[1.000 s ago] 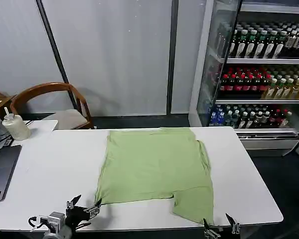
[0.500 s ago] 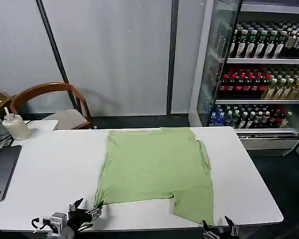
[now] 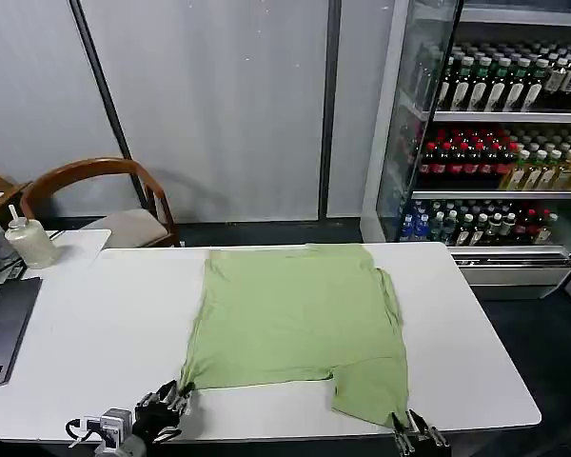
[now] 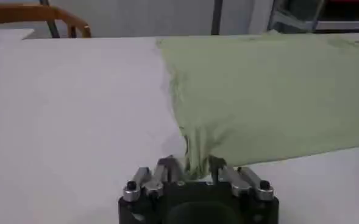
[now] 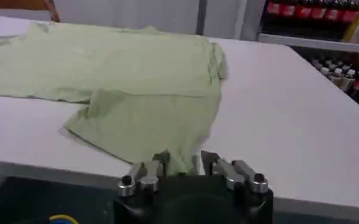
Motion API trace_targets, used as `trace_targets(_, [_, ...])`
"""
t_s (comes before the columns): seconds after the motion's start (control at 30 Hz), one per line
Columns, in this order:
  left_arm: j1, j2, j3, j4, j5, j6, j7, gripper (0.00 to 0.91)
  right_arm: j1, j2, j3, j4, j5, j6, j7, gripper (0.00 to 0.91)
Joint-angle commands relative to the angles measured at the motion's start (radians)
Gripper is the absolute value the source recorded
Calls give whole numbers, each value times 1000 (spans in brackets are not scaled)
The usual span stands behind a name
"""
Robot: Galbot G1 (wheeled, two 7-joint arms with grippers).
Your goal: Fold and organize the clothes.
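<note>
The lime-green T-shirt (image 3: 300,324) lies plain side up in the middle of the white tabletop (image 3: 95,324), partly folded, with one flap reaching toward the near edge at 5 o'clock. The left gripper (image 3: 171,398) sits at the shirt's 7 o'clock corner, and in the left wrist view its fingers (image 4: 167,170) are closed on a bunched bit of that corner. The right gripper (image 3: 414,433) is at the 5 o'clock tip of the flap, at the very lip of the tabletop, fingers (image 5: 158,164) pinched on the hem. Both holds look thin, so a fast lift could likely pull the cloth free on 1 side and leave the fold skewed; uneven pulling would drag the whole shirt toward the near edge. Open room lies toward 9 o'clock, though a laptop (image 3: 0,333) and bottle (image 3: 29,238) crowd the far 9 o'clock side. At 3 o'clock bare tabletop remains before the edge.
</note>
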Motion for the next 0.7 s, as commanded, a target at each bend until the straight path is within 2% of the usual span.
trace_targets(0.03, [0, -2, 8, 14, 6, -4, 3, 20, 4, 1, -2, -3, 17, -4, -2, 0])
trace_targets(0.2, [2, -2, 9, -17, 7, -34, 20, 20, 18, 4, 2, 2, 16, 11, -4, 0])
trace_targets(0.43, [-53, 34, -27, -65, -59, -91, 66, 20, 102, -9, 29, 86, 53, 21, -25, 0])
trace_targets(0.5, [-93, 32, -34, -41, -95, -93, 68, 20, 148, -16, 33, 71, 54, 43, -31, 0])
trace_targets(0.7, [-213, 25, -39, 79, -125, -128, 134, 20, 297, -22, 15, -32, 53, 26, -46, 0])
